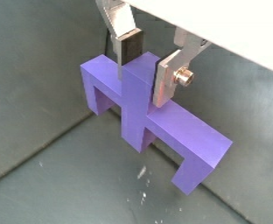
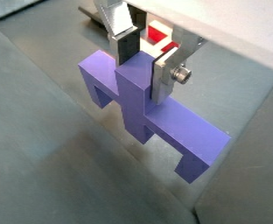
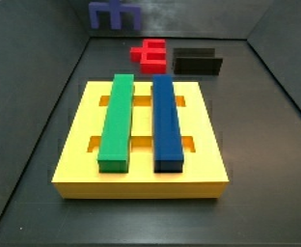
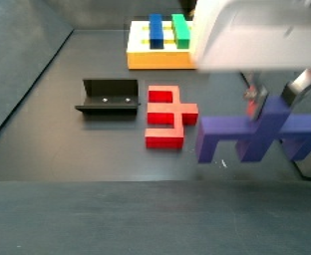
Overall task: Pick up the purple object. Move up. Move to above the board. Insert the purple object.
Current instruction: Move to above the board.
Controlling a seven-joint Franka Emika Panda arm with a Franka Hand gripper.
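My gripper (image 1: 149,74) is shut on the purple object (image 1: 163,131), its silver fingers clamping the central raised stub. Both wrist views show the crossbar and short legs hanging below the fingers (image 2: 171,79), off the grey floor. In a side view the gripper (image 4: 271,105) holds the purple object (image 4: 251,134) to the right of the red block. The yellow board (image 3: 76,164) lies apart from it, across the floor. In the other side view the purple object (image 3: 116,13) shows far behind the board, and the gripper itself is out of frame.
A green bar (image 3: 115,121) and a long dark-blue bar (image 3: 168,121) lie side by side in the board's slots. A red stepped block (image 4: 167,117) and the black fixture (image 4: 108,98) stand between the board (image 4: 158,60) and the gripper. Grey walls enclose the floor.
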